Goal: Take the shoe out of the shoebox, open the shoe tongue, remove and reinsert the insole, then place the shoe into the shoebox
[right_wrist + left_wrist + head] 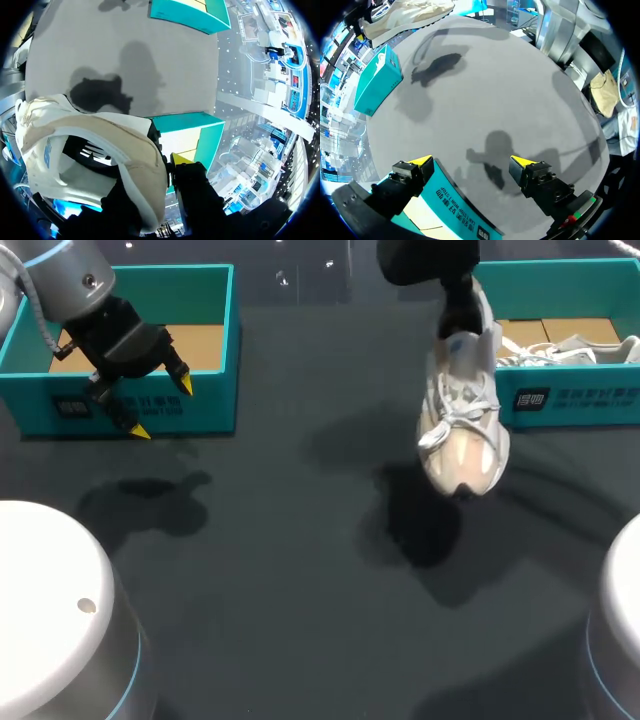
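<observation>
A white and beige shoe [462,430] hangs toe-down above the dark table, just left of the right teal shoebox [575,400]. My right gripper [462,315] is shut on its heel collar from above. In the right wrist view the shoe [95,145] fills the space beside the gripper [167,165]; one yellow fingertip [181,159] shows outside the heel and the other is hidden inside. A second white shoe [570,348] lies in the right shoebox. My left gripper [162,407] hangs open over the front wall of the left teal shoebox [200,405], holding nothing. Its box wall [445,200] runs under the left gripper [471,161].
The left shoebox shows only a brown cardboard floor [200,345]. Ahead of the left gripper lies bare dark table [510,90], with the right shoebox [375,80] and the hanging shoe [405,17] far off. The arms' two white bases [50,610] stand at the near corners.
</observation>
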Robot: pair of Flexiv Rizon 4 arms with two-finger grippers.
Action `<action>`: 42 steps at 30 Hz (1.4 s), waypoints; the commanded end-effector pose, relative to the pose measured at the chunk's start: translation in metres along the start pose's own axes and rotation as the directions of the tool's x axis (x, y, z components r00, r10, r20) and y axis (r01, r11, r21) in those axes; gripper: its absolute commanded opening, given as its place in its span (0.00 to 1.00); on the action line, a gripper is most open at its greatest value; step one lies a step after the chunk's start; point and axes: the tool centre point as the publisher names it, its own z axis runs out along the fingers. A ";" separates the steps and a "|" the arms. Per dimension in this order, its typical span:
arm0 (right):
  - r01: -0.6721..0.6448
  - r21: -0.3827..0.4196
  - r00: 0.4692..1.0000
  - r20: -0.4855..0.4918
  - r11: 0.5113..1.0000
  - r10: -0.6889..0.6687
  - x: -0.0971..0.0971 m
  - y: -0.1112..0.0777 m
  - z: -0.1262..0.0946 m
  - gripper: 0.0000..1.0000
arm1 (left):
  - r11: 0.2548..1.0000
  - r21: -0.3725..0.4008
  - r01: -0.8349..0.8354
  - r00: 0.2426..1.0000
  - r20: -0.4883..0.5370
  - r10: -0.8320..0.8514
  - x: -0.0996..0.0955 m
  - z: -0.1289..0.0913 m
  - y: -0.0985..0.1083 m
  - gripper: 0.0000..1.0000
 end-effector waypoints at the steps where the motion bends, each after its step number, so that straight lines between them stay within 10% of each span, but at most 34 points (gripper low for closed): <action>1: 0.001 -0.101 1.000 0.004 0.995 0.000 -0.020 -0.060 0.025 0.00 | 1.000 -0.003 0.000 1.000 -0.002 0.000 0.000 0.000 0.000 1.00; 15: 0.031 -0.103 1.000 0.004 0.994 -0.031 -0.091 -0.165 0.069 0.00 | 1.000 -0.003 0.000 1.000 -0.002 0.000 0.000 0.000 0.000 1.00; 30: 0.030 -0.106 1.000 0.004 0.994 -0.029 -0.093 -0.166 0.071 0.00 | 1.000 -0.003 0.000 1.000 -0.002 0.000 0.000 0.000 0.000 1.00; 42: 0.134 -0.160 0.990 -0.021 0.978 -0.139 -0.164 -0.217 0.105 0.00 | 1.000 -0.003 0.000 1.000 -0.002 0.000 0.000 0.000 0.000 1.00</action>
